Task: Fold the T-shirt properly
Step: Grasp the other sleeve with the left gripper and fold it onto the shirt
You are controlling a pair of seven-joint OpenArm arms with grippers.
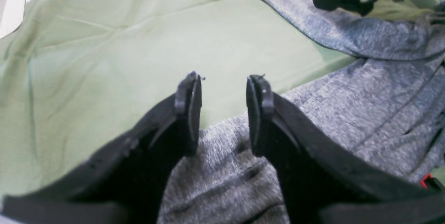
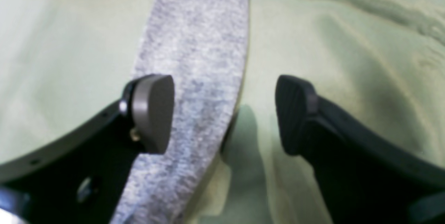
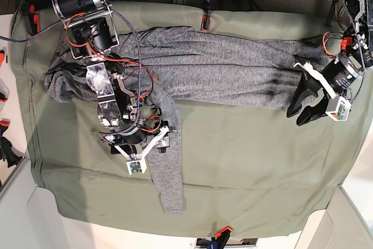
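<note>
A large heathered grey knit T-shirt [image 3: 221,71] with long sleeves lies spread lengthwise along the far half of a surface covered with a plain olive-green cloth [image 3: 256,161]. Its body is wrinkled and runs from near the left edge to near the right edge in the base view. One long sleeve [image 3: 168,161] trails from the body toward the near edge, ending short of it.

The right gripper [image 2: 224,113], a black two-fingered tool on the arm at the left of the base view, hangs directly over this sleeve. Its jaws are spread wide, one finger [image 2: 153,113] over the grey fabric and the other over bare green cloth; nothing is held.

The left gripper [image 1: 224,113], on the arm at the right of the base view, hovers at the shirt's end near the right edge of the surface. Its jaws are apart with an empty gap, the grey fabric [image 1: 222,175] well below them. The tips do not touch the fabric.
</note>
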